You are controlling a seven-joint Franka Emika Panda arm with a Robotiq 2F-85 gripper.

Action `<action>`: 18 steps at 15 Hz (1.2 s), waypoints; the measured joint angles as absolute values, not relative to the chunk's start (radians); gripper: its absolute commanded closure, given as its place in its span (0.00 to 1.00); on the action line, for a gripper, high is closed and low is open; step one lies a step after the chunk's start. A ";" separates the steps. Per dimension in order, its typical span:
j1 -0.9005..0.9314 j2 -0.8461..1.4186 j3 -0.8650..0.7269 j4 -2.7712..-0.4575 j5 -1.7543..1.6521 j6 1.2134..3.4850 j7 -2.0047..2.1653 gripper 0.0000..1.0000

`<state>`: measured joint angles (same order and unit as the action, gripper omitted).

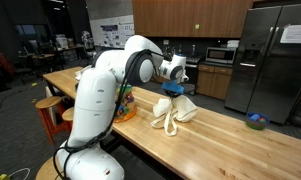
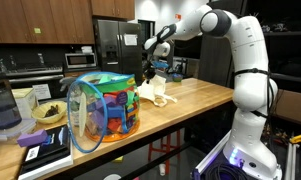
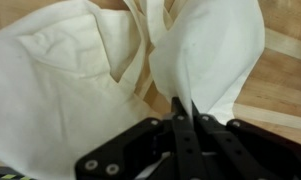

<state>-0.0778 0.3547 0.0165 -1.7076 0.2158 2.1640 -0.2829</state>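
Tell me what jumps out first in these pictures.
The white robot arm fills the middle, bent over a long wooden counter. Its gripper is shut on a crumpled cream cloth lying there. A bright multicoloured mesh basket stands on the counter in an exterior view.

I am standing in a shared kitchen where a long butcher-block worktop (image 1: 230, 140) is stretching across the room. Behind it, wooden wall cabinets (image 1: 190, 15) are hanging over a dark counter, and a microwave (image 1: 222, 55) is sitting beneath them. A tall stainless-steel fridge (image 1: 275, 60) is standing at the end of that run, its doors catching the overhead light, with a sheet of paper (image 1: 293, 33) sticking to one door. Round wooden stools (image 1: 50, 105) are standing beside the worktop near my base. Posters (image 1: 110, 32) are hanging on the pale wall farther back, where a dimmer office area is opening up. The floor (image 1: 20, 140) is looking dark grey.
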 measured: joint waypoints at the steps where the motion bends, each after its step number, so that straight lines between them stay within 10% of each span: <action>1: -0.082 0.358 0.011 -1.698 0.208 2.169 -0.281 0.99; 18: -0.225 0.424 -0.258 -1.565 -0.121 2.232 -0.046 0.99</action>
